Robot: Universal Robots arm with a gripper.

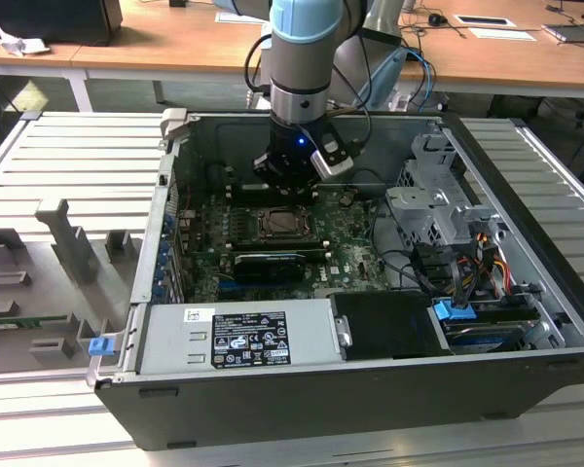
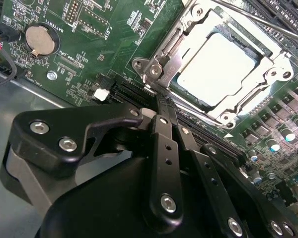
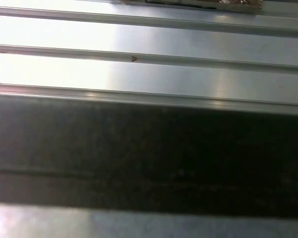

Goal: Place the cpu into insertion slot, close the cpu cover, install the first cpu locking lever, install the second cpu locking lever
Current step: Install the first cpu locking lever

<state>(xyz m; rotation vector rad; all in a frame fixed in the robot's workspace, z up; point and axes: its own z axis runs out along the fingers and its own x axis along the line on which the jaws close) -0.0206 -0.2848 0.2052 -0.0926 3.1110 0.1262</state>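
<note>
In the second wrist view the cpu lies flat in the insertion slot, its pale face showing through the window of the cpu cover. The silver cover lies down over the chip. A thin locking lever rod runs along one side of the socket; whether it is latched I cannot tell. My gripper is shut with nothing in it, its black tips right at the socket corner beside a lever hinge. In the exterior view the gripper hangs just behind the socket inside the open computer case.
The green motherboard carries a coin battery and long black slots close to the gripper. A power supply, a drive cage and cables crowd the case. The first wrist view faces ribbed metal and a dark wall.
</note>
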